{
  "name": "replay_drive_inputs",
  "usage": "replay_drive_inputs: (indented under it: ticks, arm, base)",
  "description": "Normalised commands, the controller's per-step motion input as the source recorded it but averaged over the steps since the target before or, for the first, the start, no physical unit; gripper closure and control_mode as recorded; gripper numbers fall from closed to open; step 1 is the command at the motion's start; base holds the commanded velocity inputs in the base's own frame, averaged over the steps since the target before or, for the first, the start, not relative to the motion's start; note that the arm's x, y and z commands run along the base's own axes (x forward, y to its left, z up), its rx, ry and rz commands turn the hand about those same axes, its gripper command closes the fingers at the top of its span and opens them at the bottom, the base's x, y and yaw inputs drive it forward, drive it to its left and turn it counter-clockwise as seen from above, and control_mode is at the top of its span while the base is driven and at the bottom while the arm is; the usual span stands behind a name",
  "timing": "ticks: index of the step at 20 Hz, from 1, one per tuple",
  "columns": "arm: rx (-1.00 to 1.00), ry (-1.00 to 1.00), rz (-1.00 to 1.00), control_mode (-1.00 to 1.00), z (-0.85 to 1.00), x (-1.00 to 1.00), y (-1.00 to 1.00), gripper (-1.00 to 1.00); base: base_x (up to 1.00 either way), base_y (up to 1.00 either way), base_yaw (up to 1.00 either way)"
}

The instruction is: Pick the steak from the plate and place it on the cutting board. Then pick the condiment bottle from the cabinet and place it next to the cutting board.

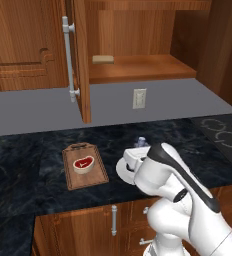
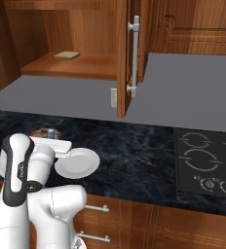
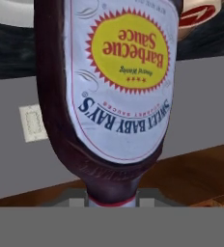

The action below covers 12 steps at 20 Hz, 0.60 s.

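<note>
The condiment bottle [image 3: 116,87], dark brown with a yellow "Barbecue Sauce" label, sits close up in the hand view with my gripper [image 3: 111,198] shut on its neck end. In the base views just its bluish cap [image 1: 141,141] [image 2: 50,132] pokes up above the hand [image 1: 133,157], low over the counter. It hangs between the cutting board [image 1: 88,177] and the white plate [image 1: 123,171] [image 2: 78,163]. The steak [image 1: 83,164] [image 3: 198,14] lies on the board. The cabinet [image 1: 138,67] stands open above.
A flat tan block [image 1: 103,59] [image 2: 67,55] lies on the cabinet shelf. The open door with its grey bar handle [image 1: 68,57] [image 2: 133,53] juts out over the counter. A wall outlet [image 1: 139,98] is behind, and a cooktop [image 2: 207,160] lies to the right.
</note>
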Motion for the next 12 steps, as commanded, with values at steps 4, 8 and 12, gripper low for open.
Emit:
replay_drive_inputs:
  ticks: [4, 8, 12]
  arm:
    - [0.05, 0.02, 0.00, -1.00, 0.00, 0.00, 0.19, 1.00]
    - [0.05, 0.02, 0.00, -1.00, -0.03, 0.00, 0.18, 1.00]
    - [0.04, 0.01, 0.00, -1.00, -0.08, 0.00, 0.18, 1.00]
  base:
    - [0.00, 0.00, 0.00]
    - [0.00, 0.00, 0.00]
    - [0.00, 0.00, 0.00]
